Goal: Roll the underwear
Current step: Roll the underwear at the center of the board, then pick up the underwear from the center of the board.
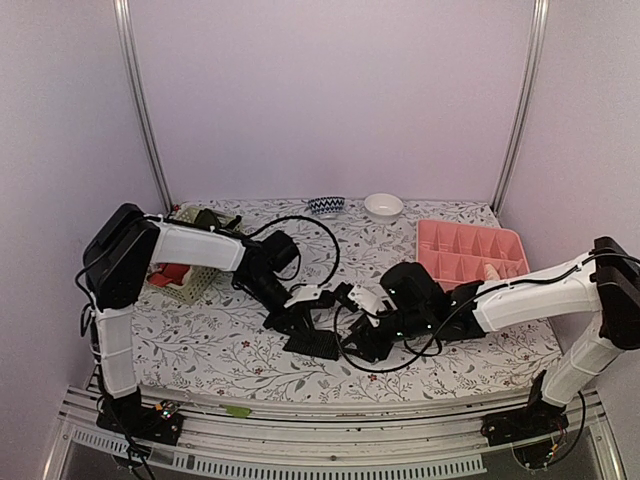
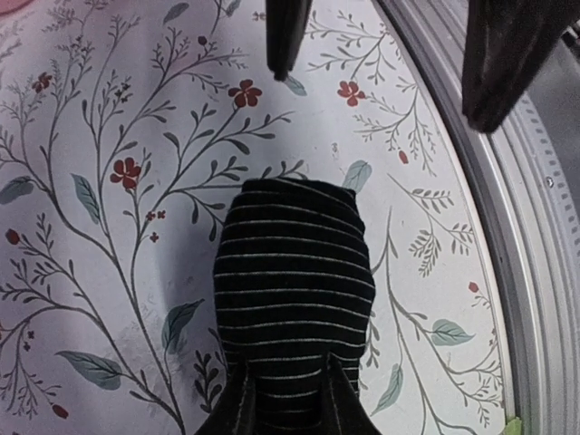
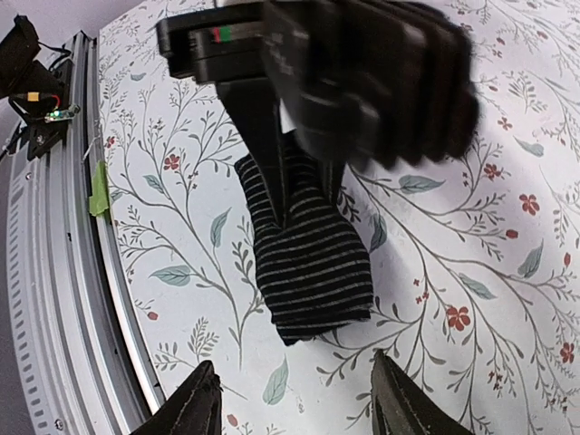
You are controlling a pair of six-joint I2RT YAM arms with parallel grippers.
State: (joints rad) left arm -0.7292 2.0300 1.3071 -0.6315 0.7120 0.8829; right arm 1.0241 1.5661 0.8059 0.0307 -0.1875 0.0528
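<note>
Underwear (image 3: 313, 263), black with thin pale stripes, lies bunched into a short narrow fold on the surface (image 1: 200, 350), close to the near rail (image 1: 330, 440) and between the two arms. Left pincer (image 3: 288, 195) pinches one end of it, jaws nearly pressed together on the cloth. Right pincer (image 3: 294, 403) stands spread just off the free end, touching nothing.

Judgement: the roll looks begun but loose. To do this step well, the pinched end should be held low and taut while the free end is tucked square, so the layers wind evenly and do not skew toward the rail. The soft knit will likely spring open if let go without pressure.

Farther back, a pink divided tray (image 1: 470, 250) sits at right. A pale perforated basket (image 1: 198, 283) sits at left with something red inside, not identifiable. A white bowl (image 1: 383, 205) and a blue-patterned bowl (image 1: 326, 206) stand at the far edge. The surface carries a floral cloth, and pale lilac walls enclose it.
</note>
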